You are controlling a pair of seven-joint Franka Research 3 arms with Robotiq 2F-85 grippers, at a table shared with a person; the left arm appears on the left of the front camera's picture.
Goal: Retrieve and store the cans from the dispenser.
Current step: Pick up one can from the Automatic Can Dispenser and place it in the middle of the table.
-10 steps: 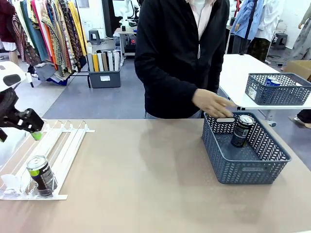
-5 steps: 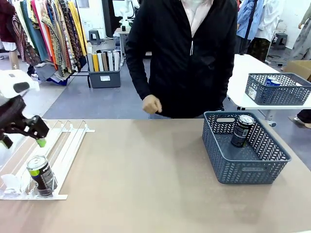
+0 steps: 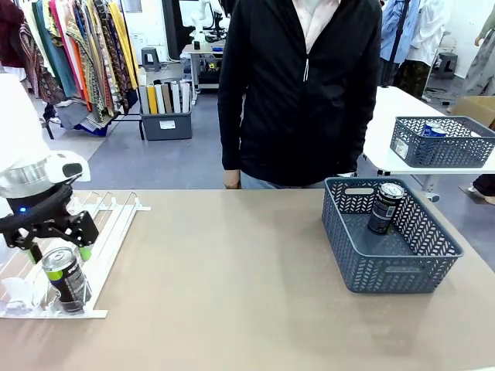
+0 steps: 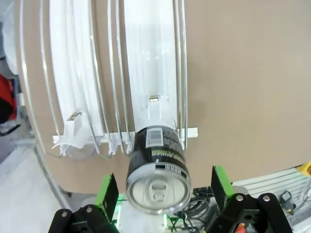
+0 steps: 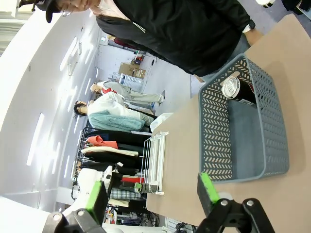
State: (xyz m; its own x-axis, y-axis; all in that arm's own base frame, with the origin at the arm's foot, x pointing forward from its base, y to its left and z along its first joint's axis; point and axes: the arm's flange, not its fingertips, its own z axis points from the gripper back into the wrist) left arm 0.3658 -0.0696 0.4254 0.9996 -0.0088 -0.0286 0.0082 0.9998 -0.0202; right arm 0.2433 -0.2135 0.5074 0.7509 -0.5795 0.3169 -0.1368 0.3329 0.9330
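Dark can (image 3: 66,280) stood at the stop end of the dispenser (image 3: 108,224), near-left corner of the surface (image 3: 232,294). Left pincer (image 3: 58,253) hung wide, flanking its top, pads (image 4: 108,188) clear. Right pincer (image 5: 151,189) was wide, empty.

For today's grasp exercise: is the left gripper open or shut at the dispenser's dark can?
Open: the left gripper has its green pads either side of the dark can, with gaps showing.

A dark can (image 4: 158,182) with a shiny silver top stands at the near end of one lane of the white wire dispenser (image 4: 150,63), on the brown table (image 4: 243,73). The left gripper (image 4: 163,189) has its green pads (image 4: 108,193) wide apart, one on each side of the can, not touching it.
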